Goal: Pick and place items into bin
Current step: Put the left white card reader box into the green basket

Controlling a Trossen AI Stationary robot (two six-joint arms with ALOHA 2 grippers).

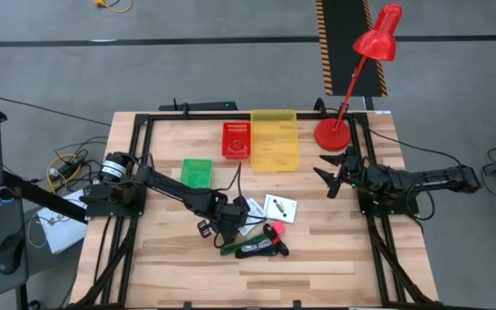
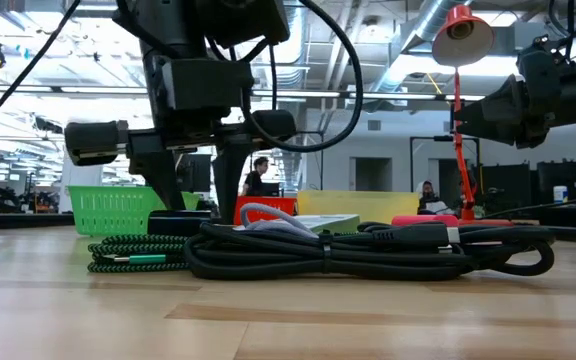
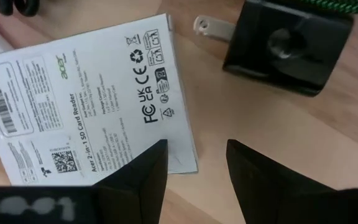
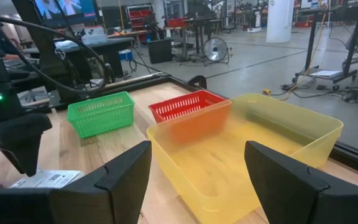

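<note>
The left gripper [image 3: 194, 168] is hanging low over the wooden table [image 1: 317, 258], fingers apart and holding nothing, just above a white square paper packet [image 3: 86, 106] and a black plug block [image 3: 284, 46]. The right gripper [image 4: 194, 180] is waiting with fingers wide apart, near the yellow plastic bin [image 4: 260, 143].

overhead, table-level, two close wrist views

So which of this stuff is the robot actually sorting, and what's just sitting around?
Job things:
- white SD card reader packet
- black plug adapter
- black cable bundle
- green braided cable
- yellow bin, red basket, green basket

Just lying about:
- red desk lamp
</note>
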